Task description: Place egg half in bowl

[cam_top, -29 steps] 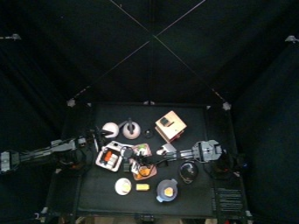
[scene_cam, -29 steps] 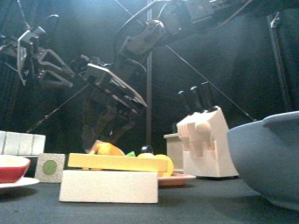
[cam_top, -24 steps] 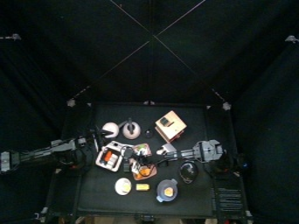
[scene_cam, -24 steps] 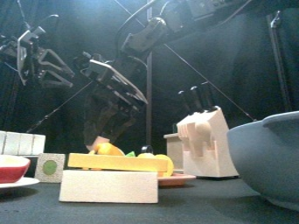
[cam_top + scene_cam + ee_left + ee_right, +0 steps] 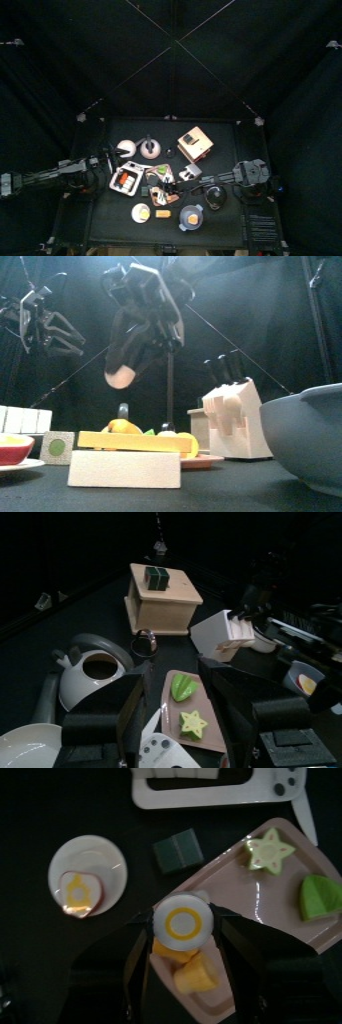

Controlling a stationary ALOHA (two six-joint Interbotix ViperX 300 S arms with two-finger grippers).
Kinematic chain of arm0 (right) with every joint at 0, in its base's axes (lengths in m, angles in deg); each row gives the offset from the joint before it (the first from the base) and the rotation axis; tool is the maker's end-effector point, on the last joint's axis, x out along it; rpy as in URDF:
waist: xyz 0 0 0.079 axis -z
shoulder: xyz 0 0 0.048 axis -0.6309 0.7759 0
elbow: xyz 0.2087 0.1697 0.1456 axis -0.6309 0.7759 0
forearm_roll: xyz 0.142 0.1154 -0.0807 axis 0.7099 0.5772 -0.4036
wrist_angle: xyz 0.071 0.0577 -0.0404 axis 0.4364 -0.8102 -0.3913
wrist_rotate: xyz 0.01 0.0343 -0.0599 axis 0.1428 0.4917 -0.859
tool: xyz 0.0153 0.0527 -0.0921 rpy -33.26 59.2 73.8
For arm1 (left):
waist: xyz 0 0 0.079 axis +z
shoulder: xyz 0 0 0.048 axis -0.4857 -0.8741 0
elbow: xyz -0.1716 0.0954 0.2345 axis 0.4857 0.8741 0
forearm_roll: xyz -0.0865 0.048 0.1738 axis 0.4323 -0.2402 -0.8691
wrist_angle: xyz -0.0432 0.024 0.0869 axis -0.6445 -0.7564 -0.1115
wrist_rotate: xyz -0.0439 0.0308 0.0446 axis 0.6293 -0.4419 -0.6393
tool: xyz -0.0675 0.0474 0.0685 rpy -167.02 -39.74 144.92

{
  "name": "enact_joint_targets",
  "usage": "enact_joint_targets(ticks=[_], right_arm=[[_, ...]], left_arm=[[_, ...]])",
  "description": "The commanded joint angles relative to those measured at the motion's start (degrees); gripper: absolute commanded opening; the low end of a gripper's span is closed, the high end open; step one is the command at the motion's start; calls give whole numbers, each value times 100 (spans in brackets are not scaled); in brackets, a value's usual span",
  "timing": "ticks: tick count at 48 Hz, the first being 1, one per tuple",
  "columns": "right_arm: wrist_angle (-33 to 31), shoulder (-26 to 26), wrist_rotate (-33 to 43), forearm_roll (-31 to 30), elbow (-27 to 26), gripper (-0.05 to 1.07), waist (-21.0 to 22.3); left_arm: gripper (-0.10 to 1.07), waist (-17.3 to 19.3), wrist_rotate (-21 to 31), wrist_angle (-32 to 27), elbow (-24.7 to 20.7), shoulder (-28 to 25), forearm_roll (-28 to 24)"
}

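Note:
My right gripper (image 5: 183, 928) is shut on an egg half (image 5: 183, 920), white with a yellow ring, and holds it above the pink tray (image 5: 274, 903). In the front view the egg half (image 5: 120, 376) hangs high above the table under the right gripper (image 5: 128, 356). The pale grey-blue bowl (image 5: 96, 860), with a yellowish patch inside, stands on the table beside the tray. It shows near the front of the table in the top view (image 5: 140, 212). My left gripper (image 5: 187, 712) is open and empty high above the table, at the table's left.
The tray carries a star fruit slice (image 5: 271, 846), a green piece (image 5: 315, 898) and orange pieces (image 5: 194, 976). A knife block (image 5: 234, 416) stands at the back right. A dark bowl (image 5: 314, 436) is at the front right. A white kettle (image 5: 87, 677) and a white toaster (image 5: 214, 783) are nearby.
My right gripper has lifted away from the tray with the egg half in it and now holds it high. The left arm has not moved.

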Motion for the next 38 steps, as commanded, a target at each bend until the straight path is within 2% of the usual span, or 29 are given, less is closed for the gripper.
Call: enact_joint_targets(ticks=[1,14,29,38], right_arm=[[97,-492,0,26,202,63,-132],[580,-1125,9,70,1116,63,-633],[545,-1635,18,123,2021,65,-1283],[606,-1696,9,571,2329,65,-1371]], left_arm=[[80,-26,-18,53,-35,-9,-18],[80,-193,-18,53,-18,-9,-62],[80,-211,-9,53,-9,-9,-44],[80,-193,-9,44,9,-9,-44]])
